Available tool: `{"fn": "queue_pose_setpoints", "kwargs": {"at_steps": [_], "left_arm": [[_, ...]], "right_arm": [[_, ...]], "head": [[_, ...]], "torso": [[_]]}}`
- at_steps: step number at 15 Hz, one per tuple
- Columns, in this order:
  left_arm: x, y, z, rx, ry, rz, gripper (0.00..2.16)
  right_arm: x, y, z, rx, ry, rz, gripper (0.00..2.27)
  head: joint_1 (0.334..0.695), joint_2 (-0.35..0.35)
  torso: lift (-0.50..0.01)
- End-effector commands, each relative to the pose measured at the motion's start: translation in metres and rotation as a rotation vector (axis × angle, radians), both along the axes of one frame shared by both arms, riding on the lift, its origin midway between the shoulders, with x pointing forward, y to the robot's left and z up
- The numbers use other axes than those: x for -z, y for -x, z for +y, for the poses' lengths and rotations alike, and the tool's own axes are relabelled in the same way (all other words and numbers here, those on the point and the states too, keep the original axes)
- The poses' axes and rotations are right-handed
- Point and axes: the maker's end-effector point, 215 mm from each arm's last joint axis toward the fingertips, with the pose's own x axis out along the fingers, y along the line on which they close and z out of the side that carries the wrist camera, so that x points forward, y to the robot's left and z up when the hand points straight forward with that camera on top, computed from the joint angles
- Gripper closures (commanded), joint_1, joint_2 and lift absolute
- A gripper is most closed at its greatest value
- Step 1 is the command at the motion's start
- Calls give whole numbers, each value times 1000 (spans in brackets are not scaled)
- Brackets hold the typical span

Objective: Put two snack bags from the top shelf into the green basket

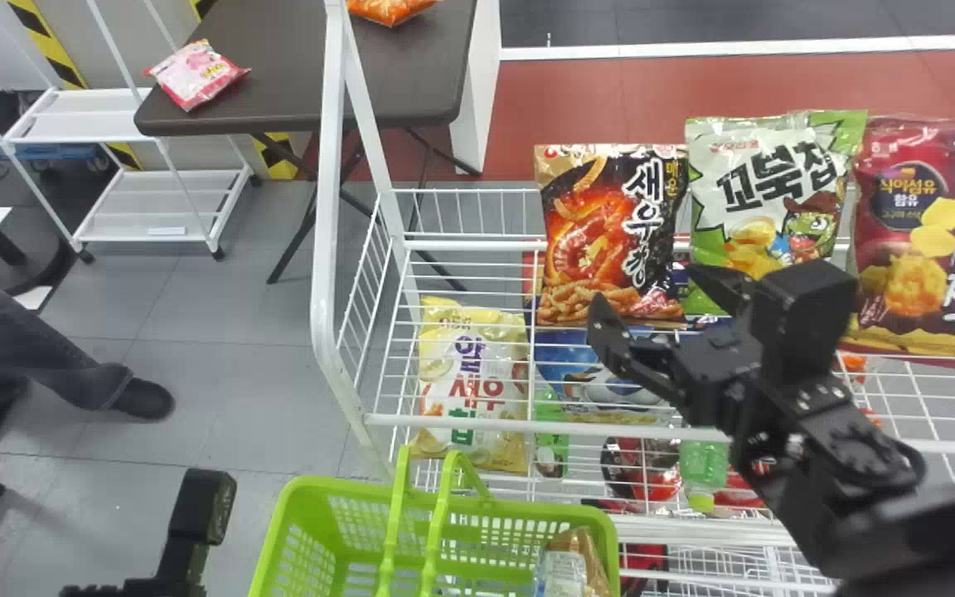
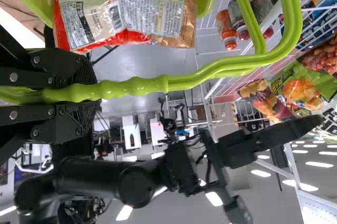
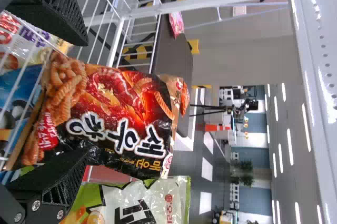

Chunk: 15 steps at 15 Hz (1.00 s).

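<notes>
Right gripper (image 3: pixel 84 98) wide open, facing the black-and-orange snack bag (image 1: pixel 610 228): square up, pinch gently! Left gripper (image 2: pixel 95 92) clamped round the green basket's (image 1: pixel 345 487) handles (image 2: pixel 137 86).

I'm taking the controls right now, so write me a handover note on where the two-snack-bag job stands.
Left gripper: jaws shut on the handles of the green basket.
Right gripper: jaws open at the black-and-orange snack bag, not closed on it.
Top shelf: that bag, then the green-and-white bag and the dark red bag to its right.
Done: one brown bag is in the basket; where it came from, I can't tell.
Left: if it counts, one more, probably the black-and-orange one; otherwise two.
</notes>
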Motion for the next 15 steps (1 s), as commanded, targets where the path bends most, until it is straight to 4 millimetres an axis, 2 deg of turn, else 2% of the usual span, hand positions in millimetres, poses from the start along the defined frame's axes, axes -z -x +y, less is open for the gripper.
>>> {"fn": "queue_pose_setpoints", "kwargs": {"at_steps": [1, 3, 6, 9, 10, 11, 12, 14, 15], "left_arm": [[1, 3, -1, 3, 0, 14, 2148], [0, 2, -2, 6, -3, 9, 2148], [-2, 1, 1, 5, -8, 1, 2148], [-2, 0, 4, 2, -10, 0, 2148], [-2, 0, 4, 2, -9, 1, 2148], [-3, 0, 3, 2, -9, 0, 2148], [-2, 0, 4, 2, -9, 1, 2148], [-2, 0, 4, 1, -9, 1, 2148], [-2, 0, 4, 1, -9, 1, 2148]], "right_arm": [[2, -27, 16, -2, 4, -20, 90], [2, -47, 27, 11, 0, -20, 90], [17, -75, 38, 33, 65, 2, 90], [48, -85, 41, 66, 158, 96, 174], [55, -87, 40, 67, 171, 119, 309], [60, -90, 39, 66, 187, 140, 792], [62, -88, 39, 60, 180, 151, 1430], [54, -86, 40, 59, 169, 123, 2128], [40, -85, 40, 63, 155, 81, 2246]], "head": [[695, 111], [695, 124], [695, 144], [695, 156], [695, 159], [695, 161], [695, 164], [695, 164], [695, 164]], "torso": [[-1], [-1], [-1], [-1], [-1], [-1], [-1], [-1], [-1]]}}
